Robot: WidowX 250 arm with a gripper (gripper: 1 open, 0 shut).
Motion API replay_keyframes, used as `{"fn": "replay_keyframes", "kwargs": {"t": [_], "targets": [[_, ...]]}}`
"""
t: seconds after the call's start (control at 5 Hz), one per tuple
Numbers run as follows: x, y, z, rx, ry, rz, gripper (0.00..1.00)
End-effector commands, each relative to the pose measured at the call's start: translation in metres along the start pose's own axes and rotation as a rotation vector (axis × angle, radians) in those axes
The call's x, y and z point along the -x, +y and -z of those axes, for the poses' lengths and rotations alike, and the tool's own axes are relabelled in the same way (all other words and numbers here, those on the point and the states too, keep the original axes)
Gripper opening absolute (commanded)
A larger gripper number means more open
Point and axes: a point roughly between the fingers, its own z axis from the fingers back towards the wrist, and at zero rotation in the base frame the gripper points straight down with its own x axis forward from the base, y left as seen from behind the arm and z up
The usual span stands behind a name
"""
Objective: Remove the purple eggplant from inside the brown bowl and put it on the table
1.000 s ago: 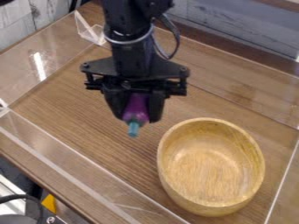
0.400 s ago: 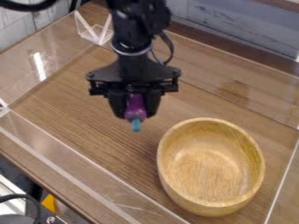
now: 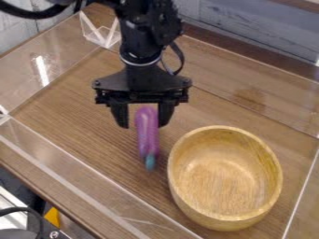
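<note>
Eggplant out of the bowl, in the air above the desk under the arm.

The wood-grain desk has clear low walls; the tan bowl sits at its right front. The black gripper points down just left of the bowl, jaws spread apart either side of the purple eggplant, which hangs nearly upright, teal cap lowest, beside the bowl's rim.

my arm came down from the far edge of the table, black and nearly upright, wrist pointing almost straight down. my gripper hung low with its jaws spread wide apart, fingers on either side.
</note>
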Motion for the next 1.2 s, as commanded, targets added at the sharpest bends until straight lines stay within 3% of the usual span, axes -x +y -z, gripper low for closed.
{"fn": "replay_keyframes", "kwargs": {"t": [0.0,0.2,0.6,1.0], "targets": [[-0.003,0.004,0.0,0.007,-0.034,-0.001,1.0],[0.0,0.009,0.012,-0.008,-0.029,-0.011,1.0],[-0.004,0.003,0.019,-0.021,-0.02,-0.007,1.0],[-0.003,-0.01,0.032,-0.019,-0.011,0.072,1.0]]}}
